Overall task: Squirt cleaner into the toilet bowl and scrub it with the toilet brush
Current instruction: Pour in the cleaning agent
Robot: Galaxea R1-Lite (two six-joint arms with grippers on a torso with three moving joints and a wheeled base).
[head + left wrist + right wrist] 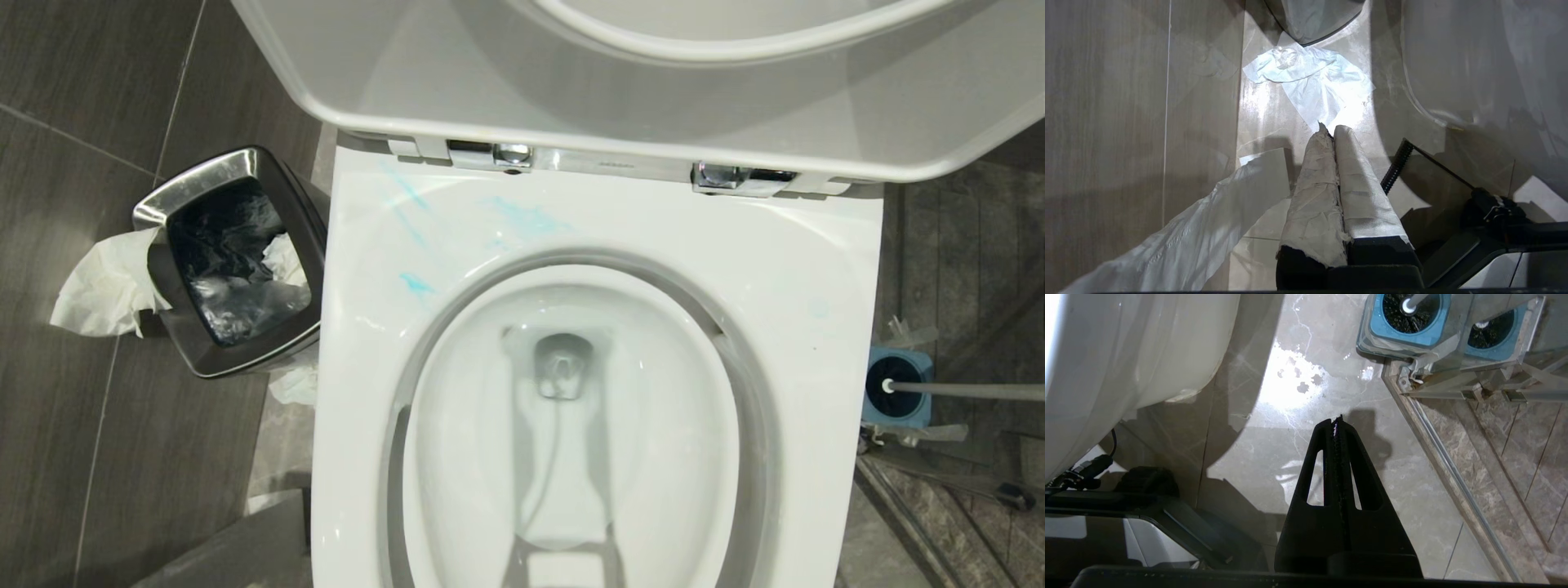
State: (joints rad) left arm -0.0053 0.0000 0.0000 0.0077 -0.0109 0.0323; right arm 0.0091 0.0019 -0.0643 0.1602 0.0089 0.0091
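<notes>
The toilet bowl point(596, 392) was seen with seat and lid raised; pale smears of cleaner point(418, 284) lay on its rear-left rim. The toilet brush point(898, 390) was stood in its blue holder point(1399, 324) on the floor beside the bowl's right side. The left claw point(1329, 132), wrapped in white tissue, and the right claw point(1336, 424) were pressed together, empty, above the floor.

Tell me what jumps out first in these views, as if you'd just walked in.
The open toilet bowl fills the head view, lid up, with turquoise cleaner smeared on its back rim near the hinges. To the robot's left stands a steel waste bin with tissue hanging over its edge; to the right the toilet brush sits in its blue holder. Both grippers hang shut above the floor, the left gripper wrapped in white cloth, the right gripper bare.
</notes>
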